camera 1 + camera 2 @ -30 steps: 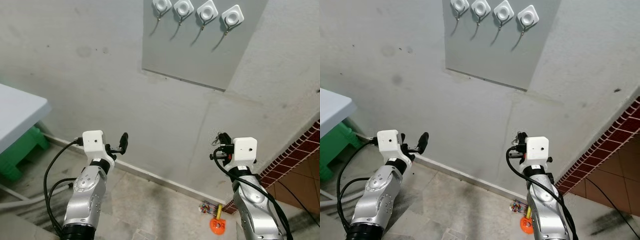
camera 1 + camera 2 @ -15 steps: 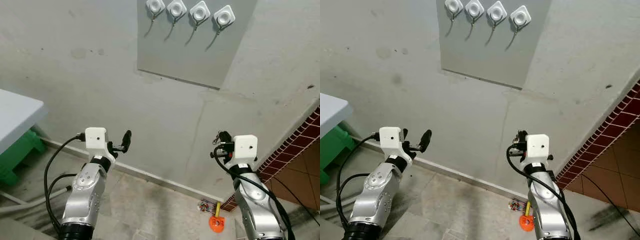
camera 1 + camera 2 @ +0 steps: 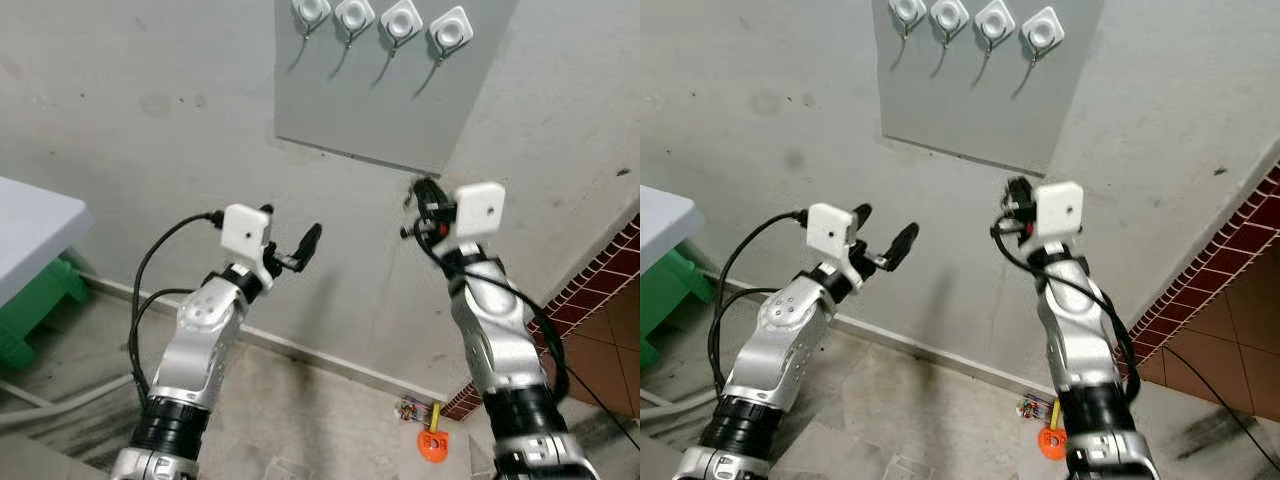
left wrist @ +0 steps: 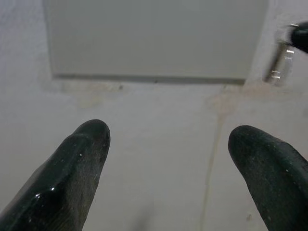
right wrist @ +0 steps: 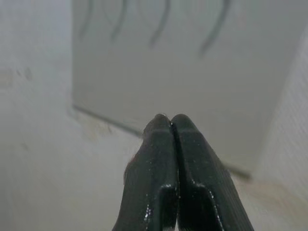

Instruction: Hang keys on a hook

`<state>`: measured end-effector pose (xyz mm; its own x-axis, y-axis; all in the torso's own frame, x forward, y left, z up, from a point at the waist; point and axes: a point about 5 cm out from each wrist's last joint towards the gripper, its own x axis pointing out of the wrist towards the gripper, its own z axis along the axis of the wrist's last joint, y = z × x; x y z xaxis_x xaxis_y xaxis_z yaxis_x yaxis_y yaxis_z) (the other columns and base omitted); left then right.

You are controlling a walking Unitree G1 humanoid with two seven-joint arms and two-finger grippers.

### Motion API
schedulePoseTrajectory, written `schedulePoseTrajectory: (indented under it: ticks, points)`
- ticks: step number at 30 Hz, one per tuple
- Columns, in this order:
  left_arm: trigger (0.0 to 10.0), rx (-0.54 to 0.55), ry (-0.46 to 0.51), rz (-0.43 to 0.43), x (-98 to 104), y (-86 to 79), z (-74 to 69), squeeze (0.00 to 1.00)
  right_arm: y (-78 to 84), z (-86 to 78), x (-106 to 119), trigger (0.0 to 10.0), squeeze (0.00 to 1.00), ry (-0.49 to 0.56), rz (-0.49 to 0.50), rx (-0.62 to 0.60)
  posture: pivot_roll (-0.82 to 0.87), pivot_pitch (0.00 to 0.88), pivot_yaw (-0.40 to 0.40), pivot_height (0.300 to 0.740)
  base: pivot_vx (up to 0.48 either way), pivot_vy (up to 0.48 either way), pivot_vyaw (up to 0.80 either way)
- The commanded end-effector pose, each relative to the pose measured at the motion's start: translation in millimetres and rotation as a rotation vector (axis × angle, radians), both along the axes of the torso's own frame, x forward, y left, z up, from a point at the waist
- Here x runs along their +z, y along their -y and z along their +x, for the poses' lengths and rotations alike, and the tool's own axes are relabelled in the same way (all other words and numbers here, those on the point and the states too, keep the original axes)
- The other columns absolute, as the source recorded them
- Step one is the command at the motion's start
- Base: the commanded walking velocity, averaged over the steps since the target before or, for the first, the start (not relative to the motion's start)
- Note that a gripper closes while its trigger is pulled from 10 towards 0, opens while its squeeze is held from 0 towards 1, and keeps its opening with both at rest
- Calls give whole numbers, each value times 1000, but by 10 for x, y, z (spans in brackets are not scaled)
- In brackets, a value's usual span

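Right end effector [image 3: 424, 190] is raised against the rough plastered wall, just under the lower right corner of the smooth grey panel [image 3: 380, 110]; its two glossy black fingers [image 5: 175, 159] are pressed flat together along their ribbed inner faces. A small glint of metal, probably the keys [image 3: 411, 198], shows at the fingertips in the head views, too small to make out in shape, and the right wrist view does not show anything between the closed fingers. Above, on the panel, a row of four hooks [image 3: 400, 22] sits in a line, each a rounded square white pad with a thin bent wire hanging beneath and casting a curved shadow. Left end effector [image 3: 290, 245] is held lower and to the left, well apart from the right one, its two rounded, shiny black fingertips [image 4: 79, 163] spread wide with nothing between them, pointing at the bare wall below the panel's lower edge. Both arms are silver metal with white boxy wrist housings and looping black cables. Along the wall's foot runs a pale skirting over a mottled stone floor [image 3: 300, 420], where a small orange object [image 3: 433, 446] lies. At far left stands a white bench [image 3: 30, 230] above a green plastic stool [image 3: 35, 310], and dark red brick tiling [image 3: 600, 300] slants at the right.
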<state>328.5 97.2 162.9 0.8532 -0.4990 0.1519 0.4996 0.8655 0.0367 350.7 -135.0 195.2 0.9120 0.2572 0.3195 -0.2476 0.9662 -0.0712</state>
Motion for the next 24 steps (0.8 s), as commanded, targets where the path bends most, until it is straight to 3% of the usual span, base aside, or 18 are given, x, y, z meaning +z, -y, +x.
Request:
schedulePoseTrajectory:
  ticks: [1,9,24]
  points:
    - [10000,-20,32,18,61,40,-2,0,25,23,5,10000,0,4,13,-2,-9,93,-67,740,0,0,0]
    - [10000,-86,92,-17,285,196,47,0,12,217,239,10000,0,66,52,-12,0,91,-66,740,0,0,0]
    - [10000,-142,128,-47,473,346,31,0,91,433,629,10000,0,153,112,-56,9,86,-61,740,0,0,0]
